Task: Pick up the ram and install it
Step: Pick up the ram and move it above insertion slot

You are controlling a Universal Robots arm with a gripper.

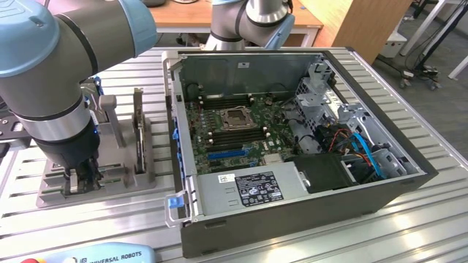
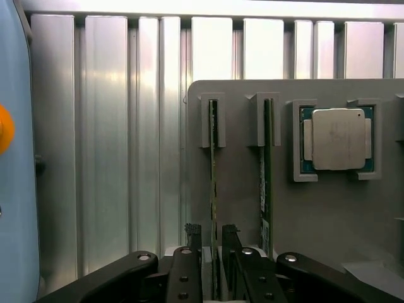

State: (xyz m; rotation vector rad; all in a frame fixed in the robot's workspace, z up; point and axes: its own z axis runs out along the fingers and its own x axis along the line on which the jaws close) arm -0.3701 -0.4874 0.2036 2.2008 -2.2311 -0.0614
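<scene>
Two green ram sticks stand on edge in slots of a grey holder [image 2: 243,208]. In the wrist view my gripper [image 2: 212,238] is low over the holder, its black fingers [image 2: 193,235] on either side of the near end of one ram [image 2: 213,164], with a small gap on each side. The gripper is mostly shut. The other ram [image 2: 266,170] stands parallel beside it, untouched. In the exterior view the gripper [image 1: 80,178] is down at the holder [image 1: 117,183] on the exterior view's left, beside the open computer case [image 1: 380,189].
A square silver processor [image 2: 338,139] sits in a frame on the holder beyond the second stick. The case holds a motherboard [image 1: 234,131], power supply [image 1: 245,189] and cables. A blue teach pendant [image 1: 95,255] lies at the front of the ribbed aluminium table [image 1: 409,235].
</scene>
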